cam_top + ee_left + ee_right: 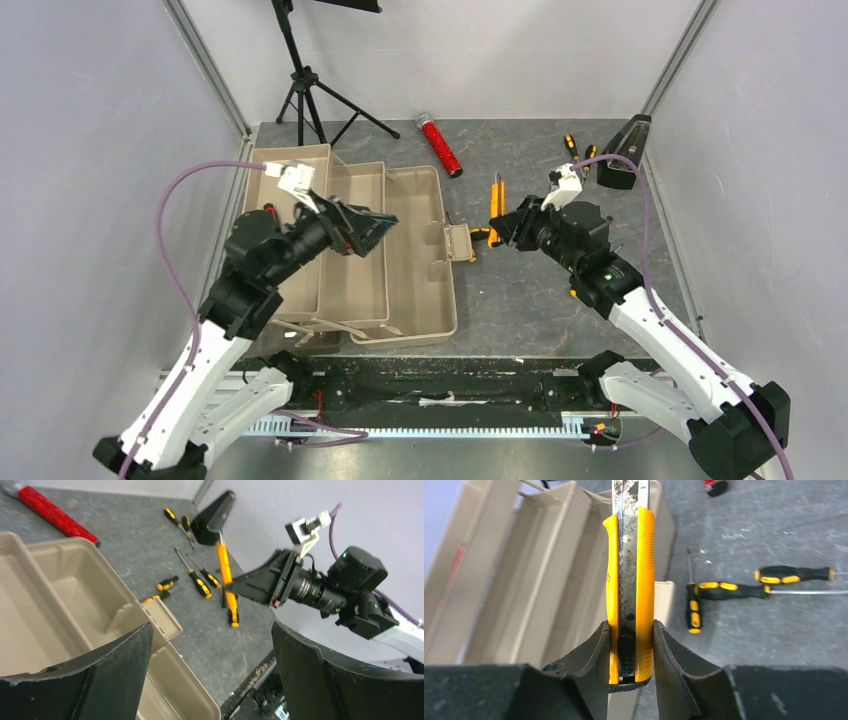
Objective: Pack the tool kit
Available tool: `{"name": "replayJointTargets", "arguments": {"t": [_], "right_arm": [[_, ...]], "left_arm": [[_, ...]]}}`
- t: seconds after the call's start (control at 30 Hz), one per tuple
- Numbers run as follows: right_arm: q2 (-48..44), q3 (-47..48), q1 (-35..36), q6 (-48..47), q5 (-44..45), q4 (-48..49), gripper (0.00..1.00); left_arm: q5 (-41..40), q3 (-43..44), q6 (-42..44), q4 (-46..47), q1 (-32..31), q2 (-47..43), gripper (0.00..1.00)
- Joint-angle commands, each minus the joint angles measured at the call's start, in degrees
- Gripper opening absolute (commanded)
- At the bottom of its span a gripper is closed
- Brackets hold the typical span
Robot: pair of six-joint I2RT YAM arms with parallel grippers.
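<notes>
Toolbox: plain tan inside and out, no pattern.
Knife: yellow-orange body, black slider, grey metal strip down the middle flecked with brown (rust-like speckle).
Screwdrivers: black handles with yellow-orange bands, grey shafts.
Cylinder: glittery red, black tip at one end, silver-grey at the other.
Wedge: black.
Bench: dark grey, mottled with paler scuffs.
Left claw and right claw: both matt black.
</notes>
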Motion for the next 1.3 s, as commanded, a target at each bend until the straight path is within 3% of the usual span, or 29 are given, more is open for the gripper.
{"name": "replayJointTargets", "arguments": {"t": [0.0, 0.37, 0.87, 1.0, 1.17, 1.27], "right_arm": [[0.0, 0.1, 1.7, 6.7, -1.7, 11.8, 0.08], [0.2, -3.1, 6.7, 18.0, -0.9, 22.7, 0.08], [2.9, -2.4, 14.5, 21.9, 1.2, 27.4, 0.08], [3.5, -2.0, 15.5, 22.3, 1.1, 28.2, 0.09], [4.6, -1.7, 15.8, 22.5, 0.2, 28.9, 0.12], [4.9, -2.1, 15.9, 22.1, 0.3, 29.3, 0.23]], "left_arm": [[-10.0, 0.4, -0.5, 3.4, -10.0, 3.8, 0.93], [-23.1, 4.4, 4.7, 4.6, -27.6, 15.0, 0.87], [-34.7, 6.3, 8.5, 2.4, -33.6, 20.8, 0.69], [-35.6, 7.0, 8.3, 0.7, -33.8, 21.8, 0.57], [-35.9, 7.3, 8.3, -0.6, -33.8, 20.8, 0.18], [-37.2, 7.7, 8.4, -2.5, -33.8, 19.5, 0.03]]}}
